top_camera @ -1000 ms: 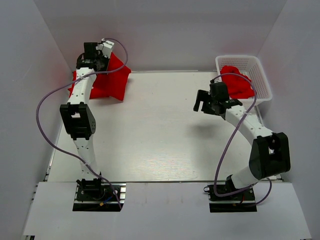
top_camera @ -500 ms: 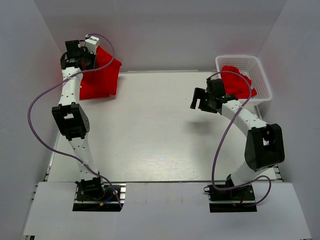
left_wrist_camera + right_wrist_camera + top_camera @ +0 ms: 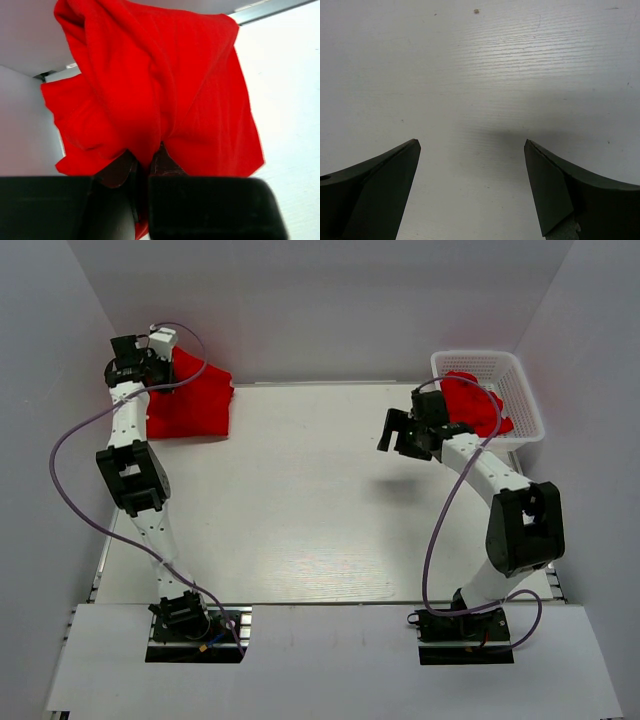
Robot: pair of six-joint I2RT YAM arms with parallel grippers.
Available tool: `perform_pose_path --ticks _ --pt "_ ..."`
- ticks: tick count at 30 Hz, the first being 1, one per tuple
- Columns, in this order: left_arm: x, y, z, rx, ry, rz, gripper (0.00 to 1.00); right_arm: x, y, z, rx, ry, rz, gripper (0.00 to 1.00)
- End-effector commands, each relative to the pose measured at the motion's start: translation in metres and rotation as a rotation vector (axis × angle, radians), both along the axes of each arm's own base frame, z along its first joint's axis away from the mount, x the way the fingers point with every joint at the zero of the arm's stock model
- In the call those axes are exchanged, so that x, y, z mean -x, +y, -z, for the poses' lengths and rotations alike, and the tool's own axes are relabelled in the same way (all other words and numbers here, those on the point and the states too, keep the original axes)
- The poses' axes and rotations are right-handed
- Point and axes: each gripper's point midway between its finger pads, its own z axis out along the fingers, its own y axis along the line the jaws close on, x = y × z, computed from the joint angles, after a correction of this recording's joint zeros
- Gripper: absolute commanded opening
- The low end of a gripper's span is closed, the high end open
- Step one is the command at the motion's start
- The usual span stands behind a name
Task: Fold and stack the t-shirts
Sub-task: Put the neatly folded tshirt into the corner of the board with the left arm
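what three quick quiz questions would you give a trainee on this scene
1. True or false: the right gripper is shut on a shirt.
2. Where is the shirt that no gripper holds? A: in the basket. B: between the right gripper's jaws. C: beside the basket.
3. Which gripper holds a shirt at the far left corner?

Key: 1 false, its jaws stand open on nothing. 2 A. 3 the left gripper.
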Motion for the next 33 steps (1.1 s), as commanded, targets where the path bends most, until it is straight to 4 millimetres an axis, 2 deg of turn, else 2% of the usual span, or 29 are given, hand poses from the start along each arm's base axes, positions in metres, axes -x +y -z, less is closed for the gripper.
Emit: perform_pose_path --ticks 1,3,4,6,8,10,12,13,15,19,20,21,22,25,27,29,30,32,33 --pt "-0.011 0.016 -0.052 -0.011 -0.148 -0.005 0.0 -0.009 0.012 -0.015 -0.042 -0.021 -0.022 0.9" --pt "-0.012 0.031 -0.041 -0.002 -0.135 -0.033 0.0 -0.008 0.013 -0.012 -0.045 -0.007 -0.018 0.9" --pt "-0.014 0.032 -0.047 0.0 -0.154 -0.037 0.0 -0.008 0.014 -0.013 -0.046 -0.008 -0.021 0.9" --pt "-0.014 0.045 -0.038 0.006 -0.146 -0.05 0.0 -0.009 0.013 -0.011 -0.043 0.001 -0.013 0.9" --pt "-0.014 0.051 -0.039 0.002 -0.155 -0.059 0.0 -0.01 0.013 -0.011 -0.045 0.005 -0.012 0.9" --pt "-0.016 0.058 -0.027 0.01 -0.143 -0.064 0.0 -0.011 0.016 -0.01 -0.029 0.003 -0.032 0.9" --pt "-0.02 0.058 -0.025 0.012 -0.156 -0.055 0.0 -0.013 0.013 -0.01 -0.043 0.012 -0.006 0.9" --pt "-0.019 0.064 -0.029 0.008 -0.165 -0.063 0.0 -0.013 0.015 -0.008 -0.041 0.018 -0.009 0.9" --pt "-0.021 0.065 -0.022 0.009 -0.161 -0.064 0.0 -0.013 0.015 -0.006 -0.04 0.028 -0.011 0.9" --pt "-0.026 0.082 -0.008 -0.003 -0.156 -0.129 0.0 -0.016 0.019 -0.003 -0.046 0.038 -0.016 0.9" --pt "-0.027 0.087 -0.009 -0.008 -0.16 -0.159 0.03 -0.017 0.02 -0.005 -0.047 0.037 -0.018 0.9" --pt "-0.03 0.094 -0.008 -0.016 -0.17 -0.198 0.12 -0.017 0.02 -0.003 -0.047 0.042 -0.017 0.9" --pt "-0.029 0.105 -0.001 -0.028 -0.153 -0.263 0.31 -0.018 0.02 -0.004 -0.049 0.041 -0.015 0.9" --pt "-0.03 0.111 0.0 -0.015 -0.16 -0.317 0.6 -0.018 0.02 -0.002 -0.045 0.046 -0.014 0.9" --pt "-0.03 0.11 0.006 0.013 -0.15 -0.331 1.0 -0.018 0.021 -0.003 -0.051 0.048 -0.018 0.9" --pt "-0.033 0.11 0.002 0.043 -0.168 -0.349 1.0 -0.017 0.023 -0.003 -0.05 0.057 -0.028 0.9" --pt "-0.035 0.103 0.002 0.044 -0.167 -0.338 1.0 -0.017 0.024 -0.004 -0.048 0.058 -0.031 0.9" --pt "-0.034 0.105 0.006 0.054 -0.156 -0.367 1.0 -0.015 0.024 -0.005 -0.049 0.057 -0.033 0.9" --pt "-0.033 0.105 -0.003 0.052 -0.17 -0.367 1.0 -0.014 0.022 -0.005 -0.048 0.058 -0.033 0.9"
